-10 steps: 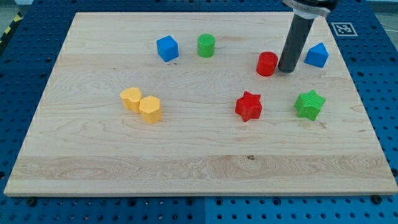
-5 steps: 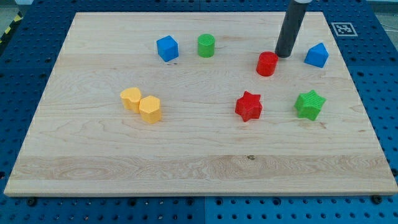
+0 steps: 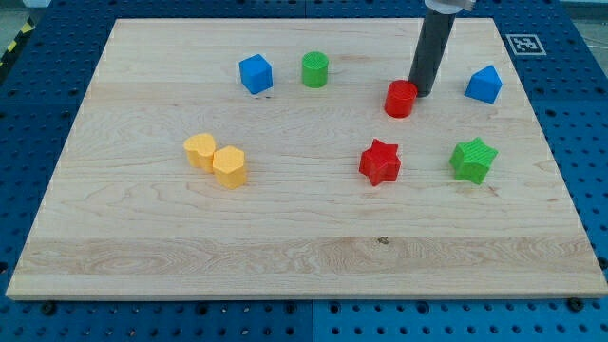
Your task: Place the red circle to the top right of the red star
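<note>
The red circle [image 3: 400,98] is a short red cylinder on the wooden board, above and slightly right of the red star [image 3: 380,161]. My tip [image 3: 421,92] stands right against the red circle's upper right side. The rod rises from there to the view's top edge.
A blue block [image 3: 484,84] lies to the right of my tip and a green star [image 3: 473,159] to the right of the red star. A blue cube [image 3: 256,73] and green cylinder [image 3: 315,69] sit at upper centre. Two yellow blocks [image 3: 216,159] lie at left.
My tip moved from the red circle's right side up and to the left, around to its upper right. The red circle slid a little to the left.
</note>
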Controlling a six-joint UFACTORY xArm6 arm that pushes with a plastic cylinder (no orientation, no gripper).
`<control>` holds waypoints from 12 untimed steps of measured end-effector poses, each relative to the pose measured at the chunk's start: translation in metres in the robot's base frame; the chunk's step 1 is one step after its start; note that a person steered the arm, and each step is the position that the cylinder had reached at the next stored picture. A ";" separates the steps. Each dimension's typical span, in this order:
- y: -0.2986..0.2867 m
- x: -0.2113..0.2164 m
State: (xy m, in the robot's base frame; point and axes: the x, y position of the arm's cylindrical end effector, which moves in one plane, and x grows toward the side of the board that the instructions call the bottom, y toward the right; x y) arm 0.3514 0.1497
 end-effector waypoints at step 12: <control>-0.021 0.033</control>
State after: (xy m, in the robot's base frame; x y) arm 0.3840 0.1284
